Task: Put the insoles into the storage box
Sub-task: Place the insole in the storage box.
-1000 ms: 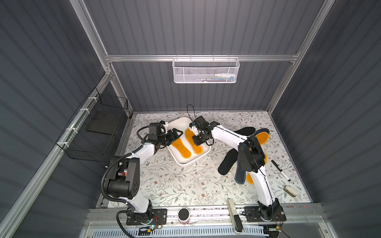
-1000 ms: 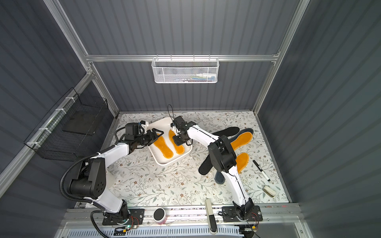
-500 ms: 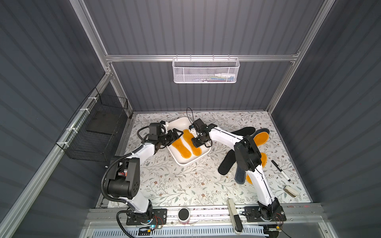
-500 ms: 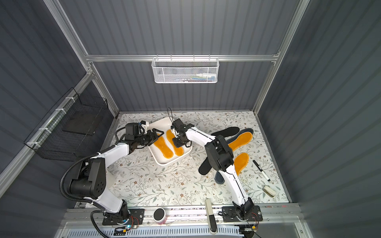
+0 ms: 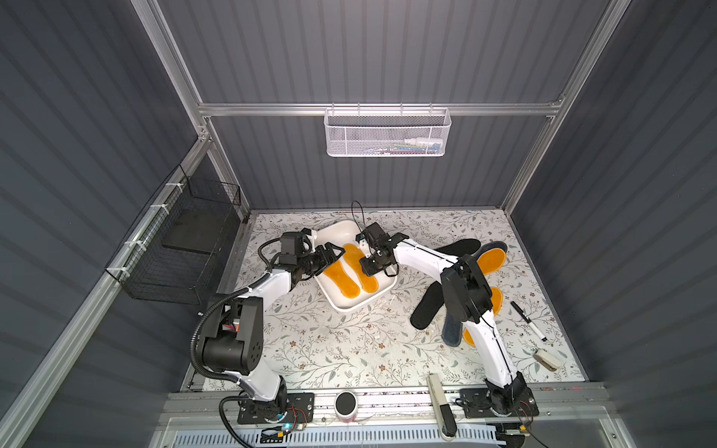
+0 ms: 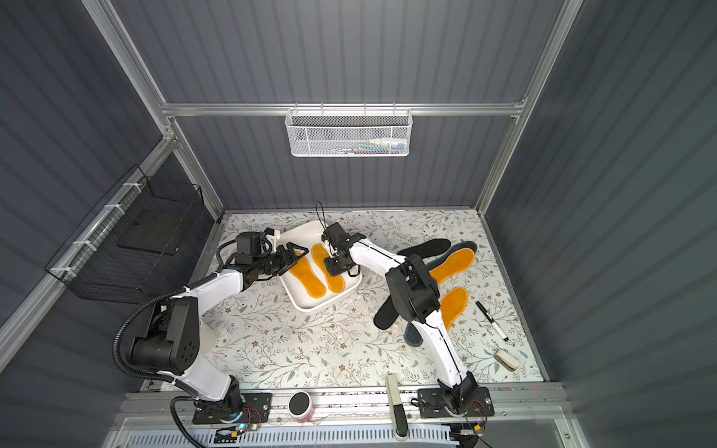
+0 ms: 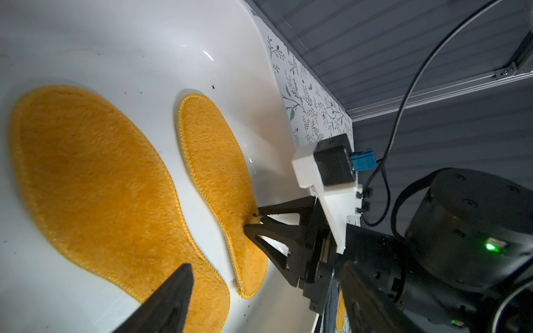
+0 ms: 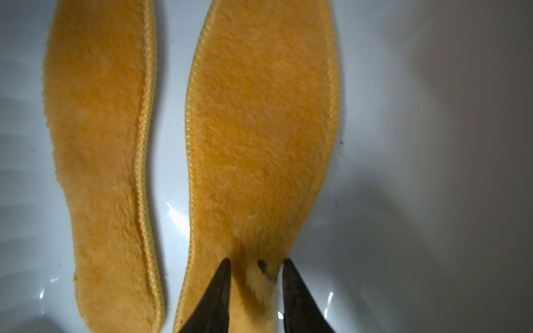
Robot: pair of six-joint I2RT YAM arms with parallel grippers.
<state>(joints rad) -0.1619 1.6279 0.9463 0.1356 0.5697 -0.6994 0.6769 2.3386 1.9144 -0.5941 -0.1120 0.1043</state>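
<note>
The right tool (image 8: pixel 256 263) has dropped lower into the storage box (image 5: pixel 343 309), its jaws now parted around the end of the orange insole (image 8: pixel 259 129).

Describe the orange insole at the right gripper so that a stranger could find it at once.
Find the white storage box toward the back of the floral table. Two orange insoles lie in it. The wanted insole is nearer the robot's right than its neighbour, and the right gripper straddles its edge.

Top views evenly lit and sharp with wide-angle bowing; wrist views dimmer, glare spotting the storage box (image 8: pixel 173 214).
</note>
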